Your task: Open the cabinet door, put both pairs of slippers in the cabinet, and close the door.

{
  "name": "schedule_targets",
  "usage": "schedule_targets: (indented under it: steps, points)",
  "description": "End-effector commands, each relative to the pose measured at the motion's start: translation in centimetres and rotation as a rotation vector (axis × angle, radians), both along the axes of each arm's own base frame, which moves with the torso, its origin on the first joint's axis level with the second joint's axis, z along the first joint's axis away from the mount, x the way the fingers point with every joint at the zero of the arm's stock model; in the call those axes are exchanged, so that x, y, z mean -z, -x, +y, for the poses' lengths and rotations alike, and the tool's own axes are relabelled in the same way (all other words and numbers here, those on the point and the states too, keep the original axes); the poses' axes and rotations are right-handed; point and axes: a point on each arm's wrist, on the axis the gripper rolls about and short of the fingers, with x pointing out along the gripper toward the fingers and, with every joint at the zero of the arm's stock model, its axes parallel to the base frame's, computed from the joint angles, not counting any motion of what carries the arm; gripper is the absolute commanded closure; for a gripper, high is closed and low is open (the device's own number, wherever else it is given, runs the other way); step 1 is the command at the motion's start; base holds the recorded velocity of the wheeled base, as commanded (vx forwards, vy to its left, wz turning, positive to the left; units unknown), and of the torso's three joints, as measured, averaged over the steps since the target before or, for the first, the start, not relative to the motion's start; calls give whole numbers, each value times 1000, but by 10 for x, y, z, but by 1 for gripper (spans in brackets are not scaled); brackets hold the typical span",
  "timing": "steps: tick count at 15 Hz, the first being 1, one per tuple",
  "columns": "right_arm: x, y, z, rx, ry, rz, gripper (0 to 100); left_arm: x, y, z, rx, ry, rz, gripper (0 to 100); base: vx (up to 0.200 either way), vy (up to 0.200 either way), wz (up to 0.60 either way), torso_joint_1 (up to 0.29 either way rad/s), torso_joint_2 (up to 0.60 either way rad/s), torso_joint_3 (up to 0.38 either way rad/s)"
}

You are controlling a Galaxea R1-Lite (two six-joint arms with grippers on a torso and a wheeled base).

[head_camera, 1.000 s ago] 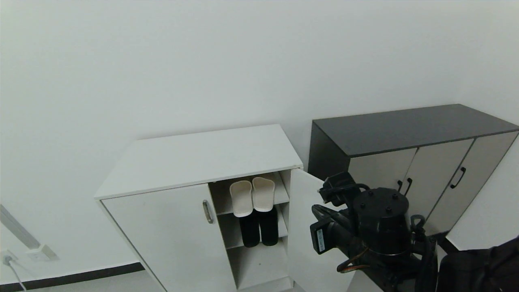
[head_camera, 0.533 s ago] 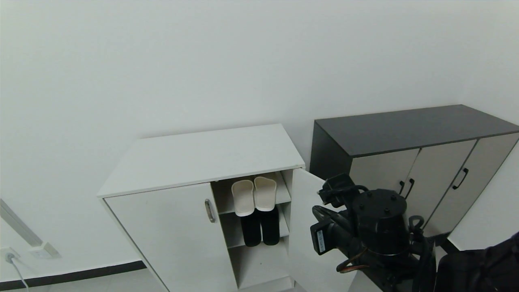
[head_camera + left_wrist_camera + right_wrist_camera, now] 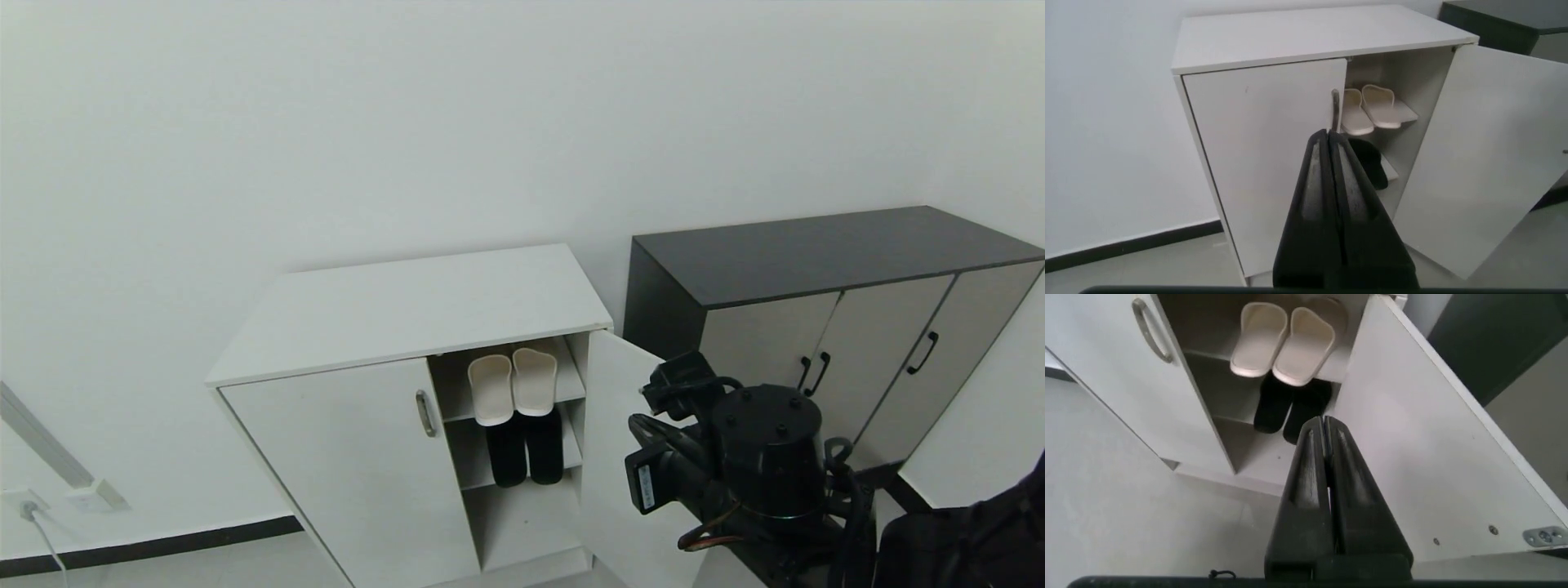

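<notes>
Both pairs of slippers sit inside the white cabinet (image 3: 408,314) on my feed. The white slippers (image 3: 513,384) lie side by side on the upper shelf, their near ends at its front edge. The black slippers (image 3: 526,457) lie side by side on the middle shelf, directly below the white pair. The cabinet's right door (image 3: 620,465) stands swung well out from the front, its inner face turned toward the shelves. The left door (image 3: 343,465) is flat against the front, with a metal handle (image 3: 424,412) upright near its inner edge. My left gripper (image 3: 1330,139) hangs in front of the left door and apart from it, its jaws pressed flat together on themselves. From its wrist camera the tip lines up with the handle. My right gripper (image 3: 1325,425) hangs in front of the open compartment, beside the right door's inner face, jaws likewise squeezed together with only each other between them. I see a dark cabinet (image 3: 816,253) just beside the white one, against the same wall.
</notes>
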Motion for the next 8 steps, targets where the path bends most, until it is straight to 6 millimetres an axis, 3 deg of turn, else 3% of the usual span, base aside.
schedule_targets:
  steps: [1,2,8]
  points:
    - [1,0,0,-1,3,2,100,0,0,0,0,0,2,100,-200,0,0,-7,2,2]
    - [2,0,0,-1,4,3,100,0,0,0,0,0,0,100,-200,0,0,-7,-7,7]
    - [8,-2,1,0,24,3,100,0,0,0,-1,3,0,100,0,0,0,0,0,0]
